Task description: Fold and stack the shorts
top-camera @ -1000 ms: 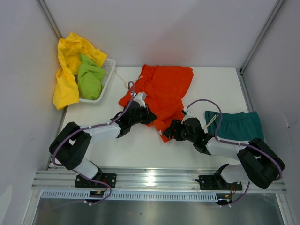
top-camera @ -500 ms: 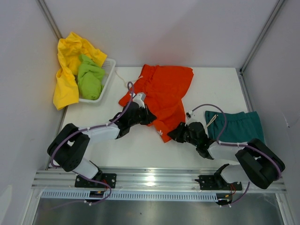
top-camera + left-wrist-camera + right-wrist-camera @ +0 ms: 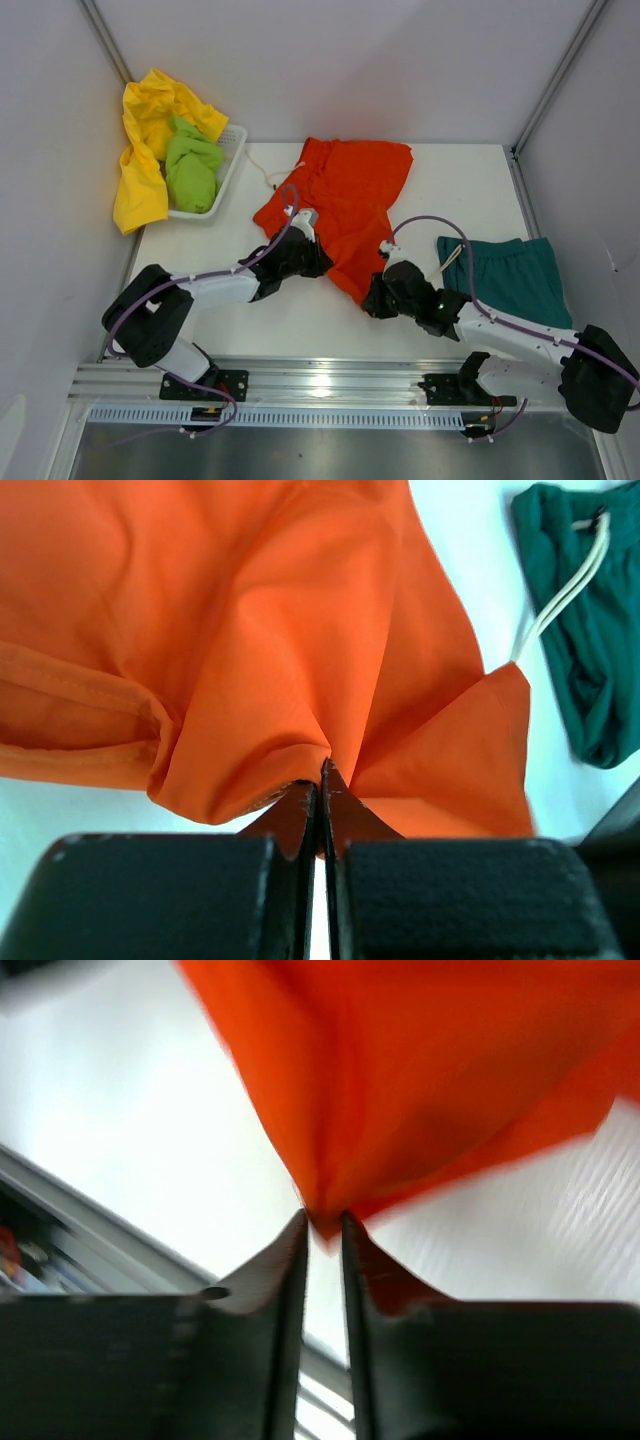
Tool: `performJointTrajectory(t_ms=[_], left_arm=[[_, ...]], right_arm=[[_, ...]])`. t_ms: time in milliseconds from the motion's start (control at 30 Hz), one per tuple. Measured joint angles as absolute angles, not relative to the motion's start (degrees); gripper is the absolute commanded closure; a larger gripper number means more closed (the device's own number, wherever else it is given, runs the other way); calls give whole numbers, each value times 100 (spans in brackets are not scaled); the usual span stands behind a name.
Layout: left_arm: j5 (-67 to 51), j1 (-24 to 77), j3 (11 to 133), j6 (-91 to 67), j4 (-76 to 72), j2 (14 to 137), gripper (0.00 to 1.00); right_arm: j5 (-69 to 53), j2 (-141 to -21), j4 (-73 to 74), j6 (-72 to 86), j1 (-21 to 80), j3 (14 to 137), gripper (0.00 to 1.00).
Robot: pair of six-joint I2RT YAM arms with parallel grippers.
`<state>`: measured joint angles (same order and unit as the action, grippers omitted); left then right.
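Top view: the orange-red fabric shorts [image 3: 350, 195] lie wrinkled on the middle of the white table [image 3: 290, 325], apart from the other pairs. The left gripper [image 3: 318, 262] bites their near-left edge, and the right gripper [image 3: 372, 298] sits at their nearest tip. Dark teal fabric shorts [image 3: 515, 275] lie flat on the right side of the table, beside the right arm. At the far-left corner, a white plastic basket [image 3: 234, 148] holds crumpled lime green shorts [image 3: 190, 170], with yellow shorts [image 3: 140, 175] draped over its rim.

Left wrist view: the 2 black fingers of the left gripper [image 3: 320, 776] are pressed together, clenched on a gathered fold of the orange-red fabric shorts [image 3: 280, 610]. The dark teal fabric shorts [image 3: 590, 670] and their pale drawstring [image 3: 562, 598] show at the upper right.

Right wrist view: the right gripper [image 3: 322, 1222] pinches the pointed tip of the orange-red fabric shorts [image 3: 430, 1070] between nearly closed fingers, above the white table [image 3: 120, 1120]. The picture is blurred.
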<state>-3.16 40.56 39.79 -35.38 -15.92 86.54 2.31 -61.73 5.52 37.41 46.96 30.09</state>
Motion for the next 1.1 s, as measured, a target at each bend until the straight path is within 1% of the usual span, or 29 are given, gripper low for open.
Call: performJointTrajectory(t_ms=[67, 133, 167, 200, 267, 367, 500, 600, 733, 867, 967, 1100], left_arm=[[-261, 4097, 3981, -3483, -1518, 8656, 100], [-193, 4125, 3986, -3441, -1435, 8663, 100], [-165, 4130, 3986, -3428, -1400, 8667, 100], [-158, 4139, 3988, -3409, -1374, 8674, 100], [-145, 4167, 3988, -3393, -1332, 8691, 100], [-141, 4204, 3988, -3387, -1273, 8722, 100], [-123, 4215, 3988, -3385, -1269, 8755, 100], [-119, 4215, 3988, -3385, -1267, 8788, 100], [-123, 4215, 3988, -3382, -1273, 8803, 100], [-169, 4215, 3988, -3347, -1282, 8803, 100], [-213, 4215, 3986, -3304, -1313, 8803, 100], [-336, 4204, 3959, -3291, -1415, 8803, 100]], right_arm=[[489, -6206, 1127, 3627, 5151, 3124, 68], [801, -6204, 1702, 3555, 5675, 3214, 68], [928, -6206, 1949, 3514, 5885, 3253, 64], [1087, -6206, 2171, 3481, 6117, 3297, 57], [1295, -6206, 2495, 3422, 6425, 3387, 31], [1675, -6228, 2792, 3315, 6713, 3557, 21], [2427, -6532, 2976, 3124, 7035, 3909, 21], [3109, -6928, 2945, 2869, 7356, 4136, 23], [3741, -7749, 2735, 2324, 7601, 4381, 23], [4539, -8879, 2720, 1909, 7835, 4783, 21], [4860, -9491, 2530, 1566, 7929, 4947, 21], [5094, -9607, 2204, 1238, 7944, 4923, 22]])
